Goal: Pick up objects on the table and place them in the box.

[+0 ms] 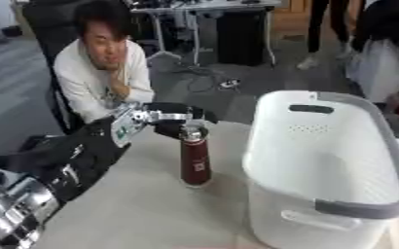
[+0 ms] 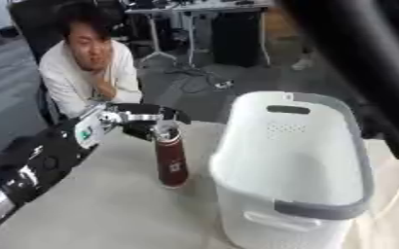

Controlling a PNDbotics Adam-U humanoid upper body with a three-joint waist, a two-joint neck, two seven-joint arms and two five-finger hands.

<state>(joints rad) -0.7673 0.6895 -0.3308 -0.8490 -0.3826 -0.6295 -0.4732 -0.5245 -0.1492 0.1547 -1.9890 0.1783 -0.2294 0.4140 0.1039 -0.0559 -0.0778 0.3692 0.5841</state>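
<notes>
Writing shows only as a small pale label (image 1: 199, 166) low on the dark red bottle (image 1: 194, 160), and its print is too blurred to read. The bottle is a slim cylinder with a silvery cap, standing upright on the beige table (image 1: 143, 209) near the view's centre, at about nine o'clock from the white basket (image 1: 322, 160) and just beside its near wall without touching it. The basket is a tall oval tub of white plastic with a grey rim band, a slot handle in its far wall and another low in its near wall.

The left hand (image 1: 171, 116) comes in from eight o'clock and sits at the bottle's top. Its black fingers stretch out over and beside the cap, though the blur leaves the exact contact uncertain. The right arm appears in the right eye view as a dark blurred bar from twelve toward three o'clock; its fingers cannot be made out.
</notes>
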